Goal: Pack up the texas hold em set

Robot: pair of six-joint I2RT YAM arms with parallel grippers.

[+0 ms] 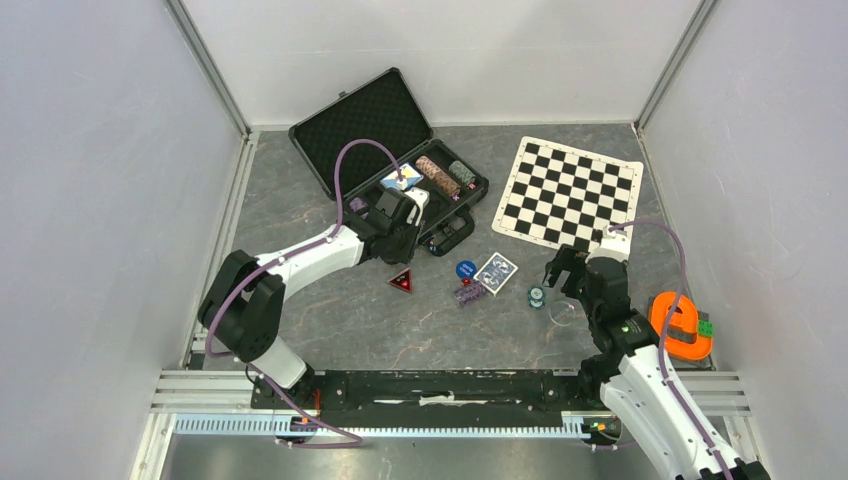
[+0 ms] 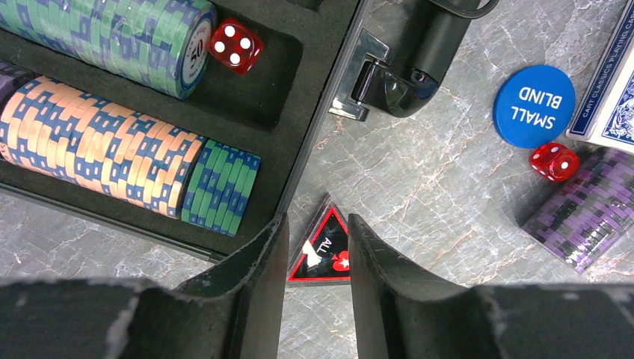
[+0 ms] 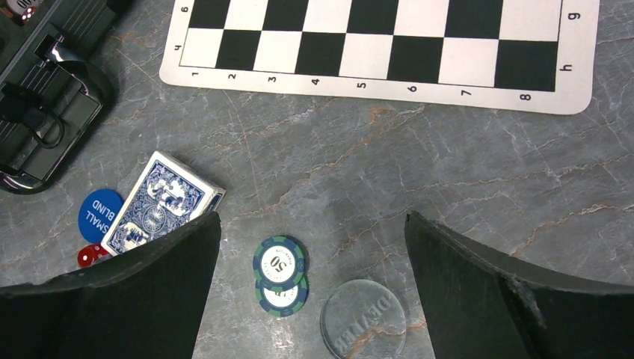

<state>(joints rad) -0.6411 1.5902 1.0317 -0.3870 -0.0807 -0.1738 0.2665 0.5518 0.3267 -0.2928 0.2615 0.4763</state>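
Observation:
The black briefcase (image 1: 365, 125) lies open at the back, with striped chip stacks (image 2: 97, 149) and a red die (image 2: 235, 46) in its foam tray. My left gripper (image 2: 318, 224) is open by a narrow gap and empty, just off the case's front edge, above a black-and-red triangular "ALL" marker (image 2: 323, 254) on the table. The blue "SMALL BLIND" button (image 2: 534, 96), another red die (image 2: 554, 161), purple chips (image 2: 587, 217) and a blue-backed deck (image 3: 161, 202) lie nearby. My right gripper (image 3: 312, 221) is wide open and empty above two green "50" chips (image 3: 280, 273) and a clear "DEALER" disc (image 3: 364, 318).
The checkered chess mat (image 1: 567, 190) lies at the back right, just beyond the right gripper. An orange plastic object (image 1: 682, 325) sits at the right edge. The case handle (image 2: 419, 60) juts toward the loose pieces. White walls close in the table on three sides.

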